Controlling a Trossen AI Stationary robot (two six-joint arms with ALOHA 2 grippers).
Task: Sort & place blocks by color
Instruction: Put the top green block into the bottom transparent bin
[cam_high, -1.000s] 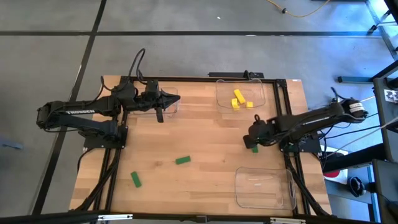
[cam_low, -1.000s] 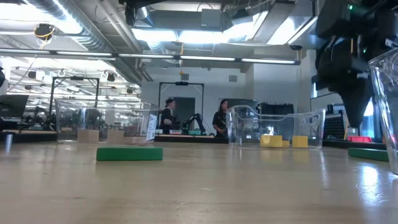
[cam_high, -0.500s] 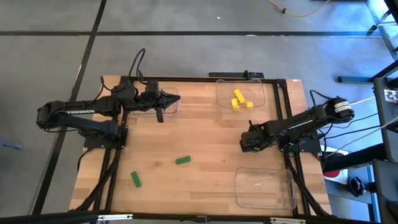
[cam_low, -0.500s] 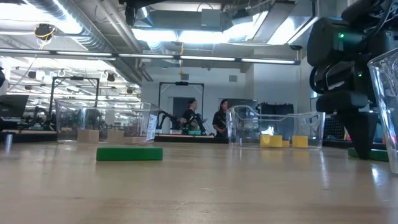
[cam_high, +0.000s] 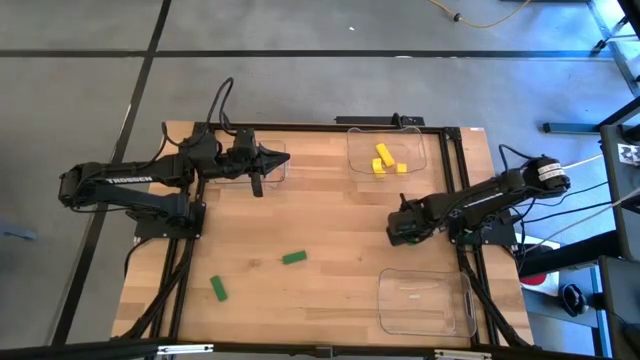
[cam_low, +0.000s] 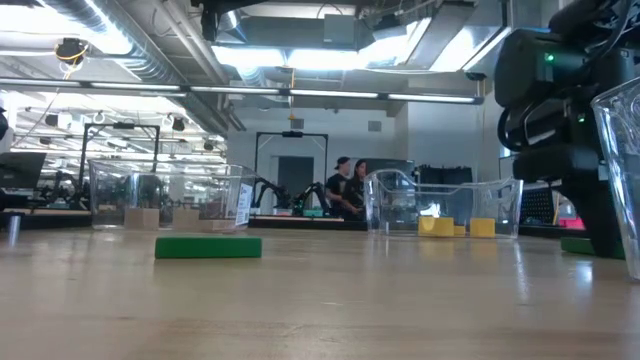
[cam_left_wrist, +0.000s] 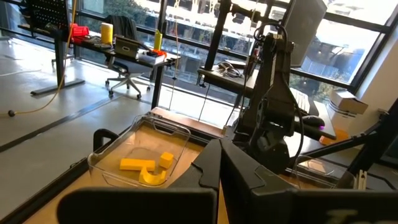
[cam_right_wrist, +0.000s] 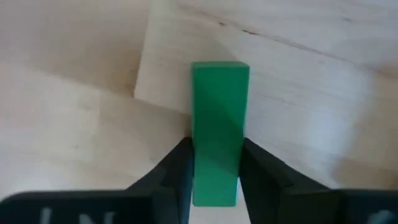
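My right gripper (cam_high: 400, 232) stands low at the table's right, pointing down, shut on a green block (cam_right_wrist: 219, 124) that lies flat on the wood. Two more green blocks (cam_high: 293, 258) (cam_high: 218, 289) lie on the table toward the near left; the low view shows one green block (cam_low: 208, 247) flat on its long face. Yellow blocks (cam_high: 385, 160) lie in the far clear tray (cam_high: 420, 135). Tan blocks (cam_low: 140, 215) sit in the far-left tray. My left gripper (cam_left_wrist: 221, 180) hangs shut and level above the far left (cam_high: 258, 185). My right gripper pinches the green block's two long sides (cam_right_wrist: 214, 180) between its two fingers (cam_right_wrist: 177, 171), near one end of the bar. The fingers come from above, pointing down. The block lies flat on the table, most of its length reaching out beyond the fingers.
A second clear tray (cam_high: 425, 300) stands at the near right, close beside my right gripper; its wall (cam_low: 620, 170) shows in the low view. A third tray (cam_high: 270, 160) sits under the left gripper. Open wood spreads across the table's middle. People stand in the room behind.
My right gripper has come down and a little toward the table's left, onto the green block that lay beside it; from above the block is now hidden under it. In the low view its fingers have drawn in around the block.
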